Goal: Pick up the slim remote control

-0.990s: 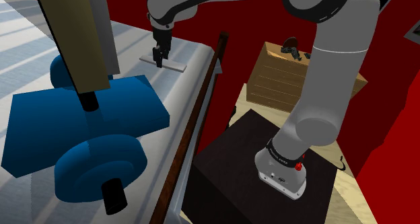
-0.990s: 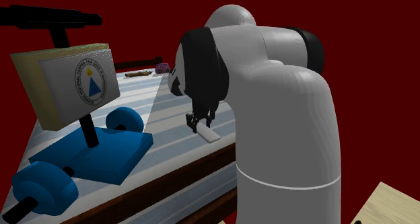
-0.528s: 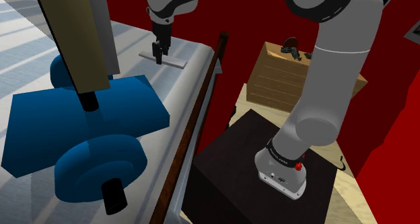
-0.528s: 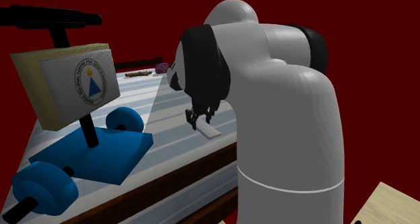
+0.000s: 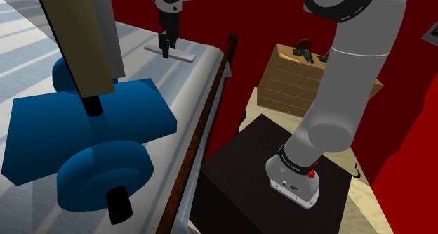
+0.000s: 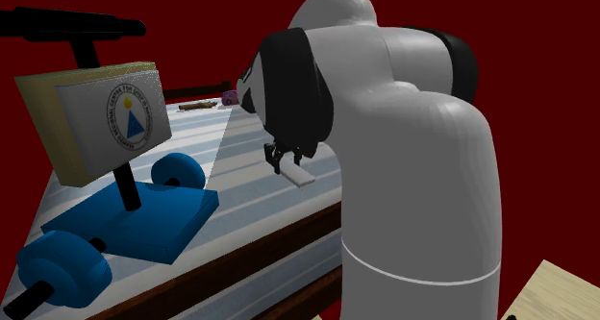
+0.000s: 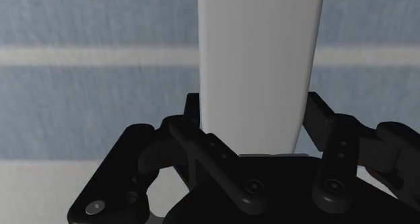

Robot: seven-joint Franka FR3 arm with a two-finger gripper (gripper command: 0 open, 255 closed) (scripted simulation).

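Wrist pointing straight down over the striped bed [image 5: 24, 53], and I've got it: the jaws are closed across the slim remote control [image 7: 259, 68]. One black finger [image 7: 190, 112] presses each long edge, and the gap between them is no wider than the remote itself. It's a plain white slab. I take it across its narrow width because that's the one span my fingers can bracket; lengthwise it would never fit.

In the shoulder view the remote [image 5: 172, 55] sits under my hand near the bed's edge, close to the wooden side rail [image 5: 210, 106]. It's well apart from the big blue wheeled thing [image 5: 91, 120] and the box with the round emblem on its black post [image 6: 96, 116]. That leaves plenty of room to rise, with nothing crowding the hand.

Is it off the cover yet? There's a thin dark line beneath it (a shadow, I think), but I can't say for sure that it's airborne.

One worry: my grip looks off-centre. In the wrist view one end tucks right under my palm while the rest runs out ahead. My guess is that long end could droop or pivot between the pads, so I'd go straight up, slowly, and keep it level.
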